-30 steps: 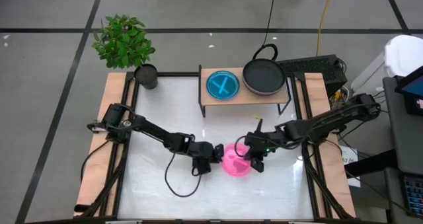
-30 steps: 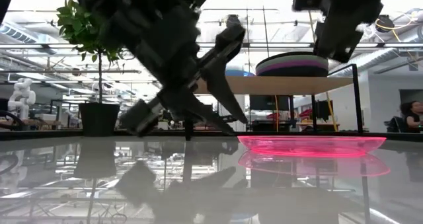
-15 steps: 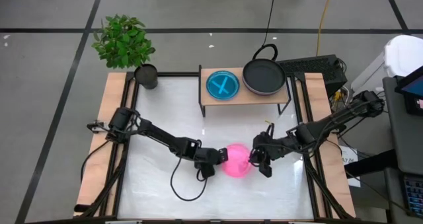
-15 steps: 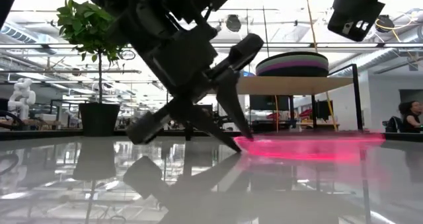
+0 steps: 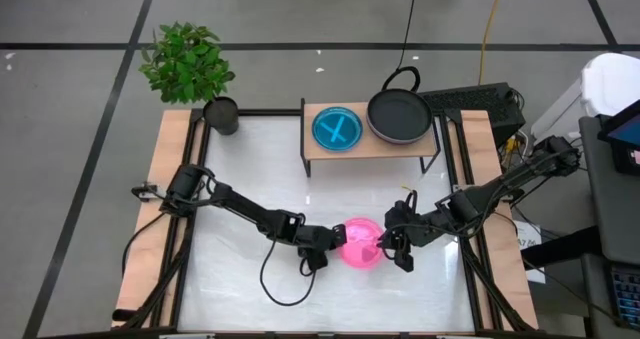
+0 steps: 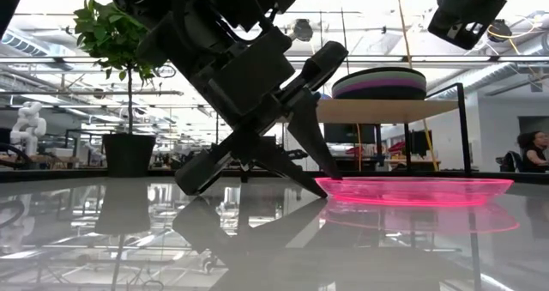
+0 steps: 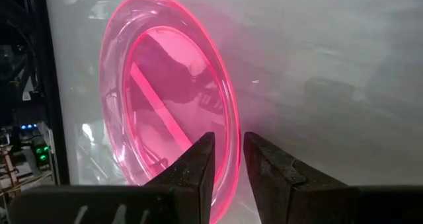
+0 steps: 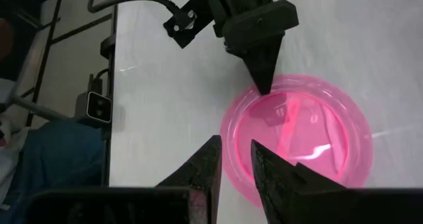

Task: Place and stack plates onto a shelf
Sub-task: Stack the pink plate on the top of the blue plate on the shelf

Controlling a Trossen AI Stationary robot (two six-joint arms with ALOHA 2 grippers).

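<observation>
Pink plate [image 5: 358,245] rim between left gripper's open fingers; right gripper [image 5: 392,249] nearly closed, holding nothing; stack on shelf [image 5: 372,144] partly hidden.

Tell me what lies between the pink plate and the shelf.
Nothing: in the high view, only bare white table runs from the pink plate to the shelf. The cyan plate sits on the shelf itself.

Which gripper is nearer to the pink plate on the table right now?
Left. The left gripper straddles the pink plate's rim with its fingers, at the edge away from the right arm. The right gripper hangs just off the opposite edge, above the table, not touching.
</observation>
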